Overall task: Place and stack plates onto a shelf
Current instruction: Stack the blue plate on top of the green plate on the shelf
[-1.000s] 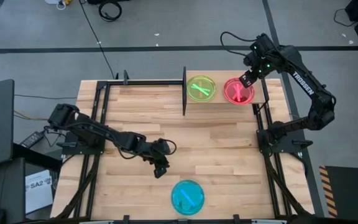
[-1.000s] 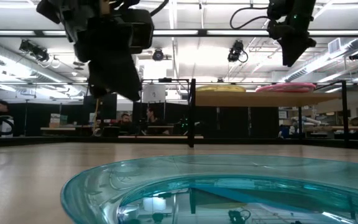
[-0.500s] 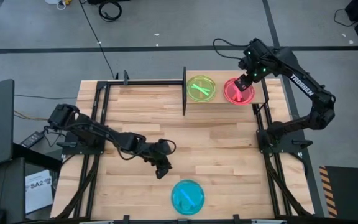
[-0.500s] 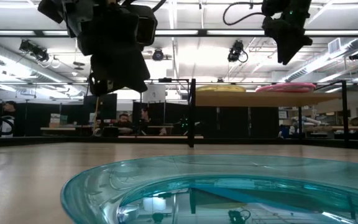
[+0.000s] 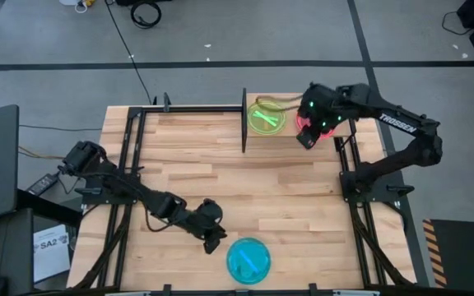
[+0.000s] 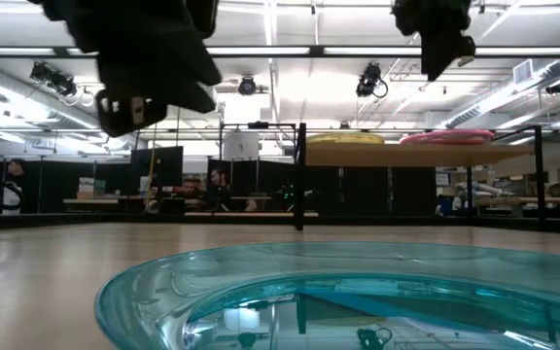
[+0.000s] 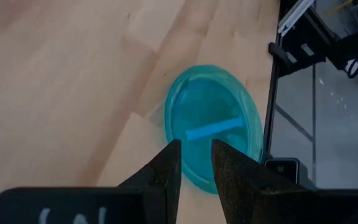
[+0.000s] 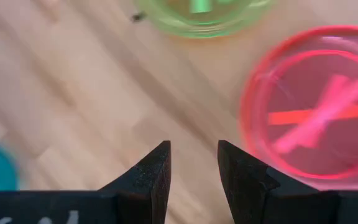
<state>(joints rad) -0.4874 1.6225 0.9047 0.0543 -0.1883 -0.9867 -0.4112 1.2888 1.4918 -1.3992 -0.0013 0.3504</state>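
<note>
While green plates [image 5: 266, 116] and pink plates [image 5: 303, 121] already sit side by side on the shelf [image 5: 336, 99], a teal plate [image 5: 248, 260] remains on the surface [image 5: 188, 156]; the left hand [image 5: 211, 241], fingers apart, hovers just beside it, and the right hand [image 5: 307, 136], also apart, holds nothing

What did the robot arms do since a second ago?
The left pincer slid across the table toward the teal plate and now hangs just beside it, open and empty. The right pincer pulled back from over the pink plates on the shelf, toward the middle of the table, also open and empty. Nothing was grabbed or dropped. The teal, pink and green plates stayed put.
</note>
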